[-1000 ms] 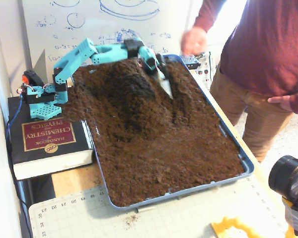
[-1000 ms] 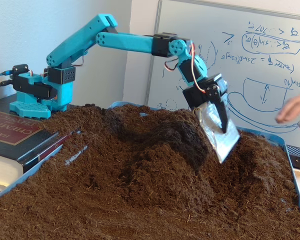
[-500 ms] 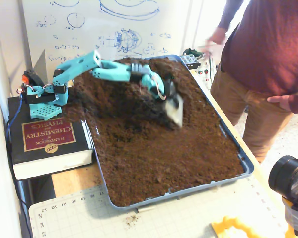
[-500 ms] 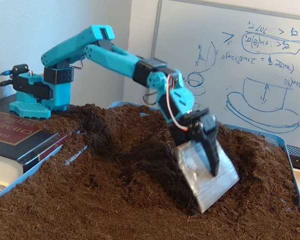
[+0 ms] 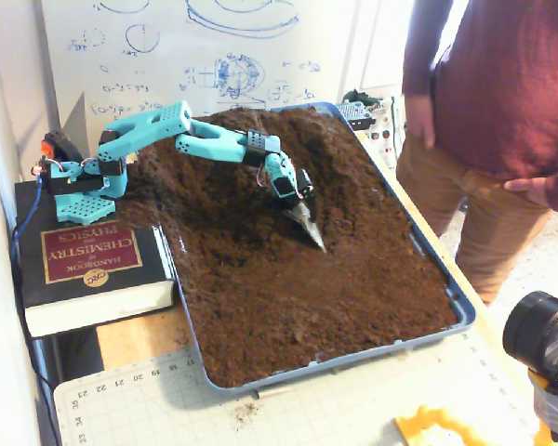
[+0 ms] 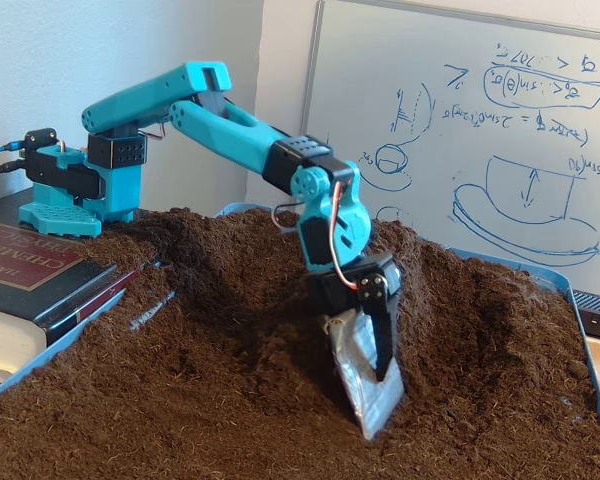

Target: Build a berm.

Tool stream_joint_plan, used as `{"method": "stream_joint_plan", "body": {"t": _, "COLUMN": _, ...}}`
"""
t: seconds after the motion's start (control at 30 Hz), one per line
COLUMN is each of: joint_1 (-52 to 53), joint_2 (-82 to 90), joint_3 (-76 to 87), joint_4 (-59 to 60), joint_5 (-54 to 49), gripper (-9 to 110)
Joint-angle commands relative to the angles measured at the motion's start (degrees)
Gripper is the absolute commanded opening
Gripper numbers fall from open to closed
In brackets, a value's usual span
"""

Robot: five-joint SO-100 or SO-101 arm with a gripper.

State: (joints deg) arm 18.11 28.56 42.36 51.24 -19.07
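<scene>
A blue tray [image 5: 461, 312] holds loose dark brown soil. The soil rises into a berm [image 5: 302, 139] along the tray's far part; in the other fixed view the berm [image 6: 470, 285] stands behind and to the right of the gripper. My teal arm reaches from the left over the soil. Its gripper [image 5: 312, 234] points down, with a foil-wrapped flat finger [image 6: 368, 392] dug into the soil at the foot of the mound. The black finger [image 6: 382, 335] lies against the foil one, so the gripper [image 6: 377, 392] looks shut and holds nothing.
The arm's base sits on a thick black and red book [image 5: 91, 268] left of the tray. A person [image 5: 502, 102] stands at the right. A black camera [image 5: 541, 336] is at the lower right, above a cutting mat [image 5: 353, 401]. A whiteboard stands behind.
</scene>
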Motion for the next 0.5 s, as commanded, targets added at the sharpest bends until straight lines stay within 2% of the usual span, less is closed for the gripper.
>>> {"method": "stream_joint_plan", "body": {"t": 0.0, "joint_1": 0.18, "joint_2": 5.62, "joint_3": 0.18, "joint_4": 8.09, "joint_5": -1.41, "gripper": 0}}
{"method": "stream_joint_plan", "body": {"t": 0.47, "joint_1": 0.97, "joint_2": 14.77, "joint_3": -1.32, "joint_4": 11.43, "joint_5": 2.20, "gripper": 0}}
